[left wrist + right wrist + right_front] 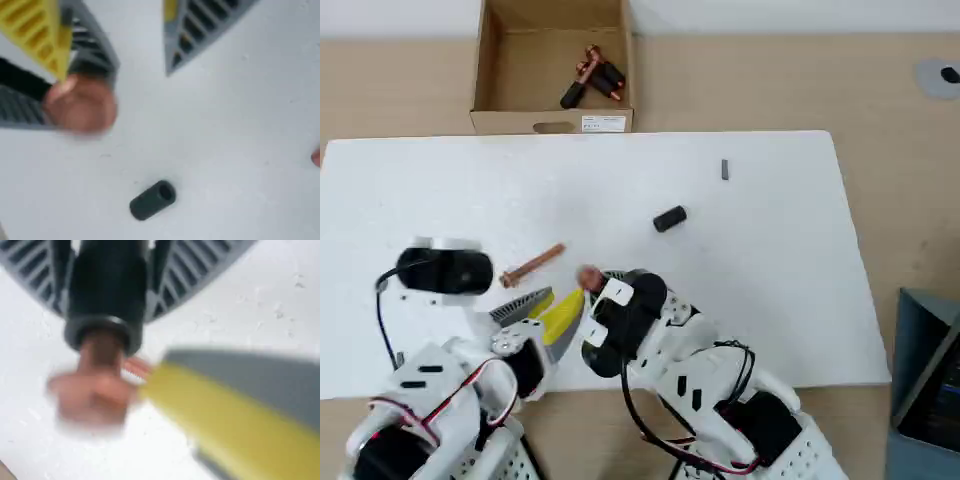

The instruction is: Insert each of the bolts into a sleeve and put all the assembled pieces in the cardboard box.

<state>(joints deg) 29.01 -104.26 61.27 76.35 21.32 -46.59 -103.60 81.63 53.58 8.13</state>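
Bright, diffuse light from above; white mat (770, 300) evenly lit; soft faint shadows hug arms (660, 340) in high view; loose sleeve (669, 218) throws weak, soft-edged shadow

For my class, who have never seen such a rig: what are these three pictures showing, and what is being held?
Two small robot arms sit at a white mat. One picture looks down from above; the other two come from a camera on each arm's wrist. The right gripper holds a black sleeve with a copper bolt in it. The left gripper is open, close by. On the mat lie a loose bolt and a loose sleeve. Finished pieces lie in the box.
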